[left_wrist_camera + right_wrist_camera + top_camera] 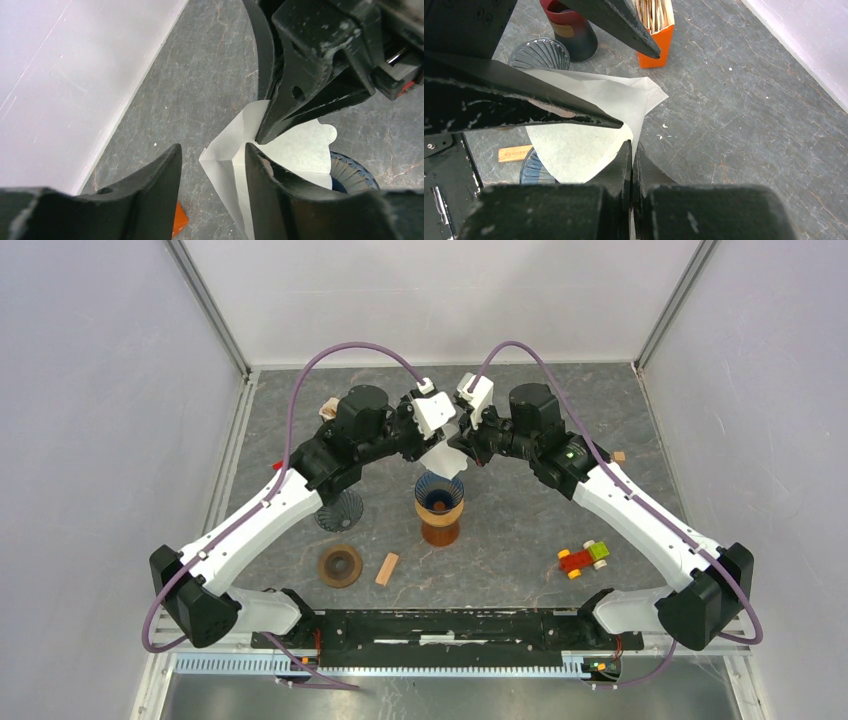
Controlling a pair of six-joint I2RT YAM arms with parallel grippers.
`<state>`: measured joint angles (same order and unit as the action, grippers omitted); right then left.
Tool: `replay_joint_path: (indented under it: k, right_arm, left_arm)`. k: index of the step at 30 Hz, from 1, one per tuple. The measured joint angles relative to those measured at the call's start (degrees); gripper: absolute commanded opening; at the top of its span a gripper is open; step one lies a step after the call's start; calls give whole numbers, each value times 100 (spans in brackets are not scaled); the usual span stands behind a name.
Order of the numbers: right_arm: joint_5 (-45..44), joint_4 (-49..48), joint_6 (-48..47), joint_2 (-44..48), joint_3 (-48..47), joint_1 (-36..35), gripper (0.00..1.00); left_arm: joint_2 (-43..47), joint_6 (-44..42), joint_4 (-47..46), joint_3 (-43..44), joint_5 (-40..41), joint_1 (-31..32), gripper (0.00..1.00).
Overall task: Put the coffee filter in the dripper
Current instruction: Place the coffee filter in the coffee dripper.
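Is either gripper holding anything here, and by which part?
The right gripper pinches the coffee filter by its edge; the left gripper is open, gripping nothing.

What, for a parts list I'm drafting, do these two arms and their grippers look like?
Both the left arm and right arm have white link shells, bulky black joints and a looping purple cable. The right one shows a small green light. The left gripper and right gripper carry white wrist blocks and black, tapered, scuffed fingers.
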<state>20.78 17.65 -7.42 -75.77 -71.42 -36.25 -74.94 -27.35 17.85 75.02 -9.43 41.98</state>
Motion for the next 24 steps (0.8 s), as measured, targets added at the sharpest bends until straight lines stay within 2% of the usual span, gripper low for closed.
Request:
replay_joint_path:
  k: [4, 12, 18, 22, 24]
  right_arm:
    - [0, 0, 0, 0, 0, 0, 0]
    - [0, 2, 4, 0, 0, 0, 0]
    - [-2, 2, 4, 0, 0, 0, 1]
    - [0, 2, 9, 0, 0, 0, 4]
    - [0, 2, 17, 0, 0, 0, 6]
  left_arm:
    - [0, -48, 0, 50, -59, 0, 43]
    - [-28, -66, 109, 234, -210, 7, 39]
    - [-28, -87, 247, 262, -278, 17, 32]
    - [-28, -116, 315, 262, -278, 22, 19]
    - [-28, -129, 313, 260, -275, 22, 4]
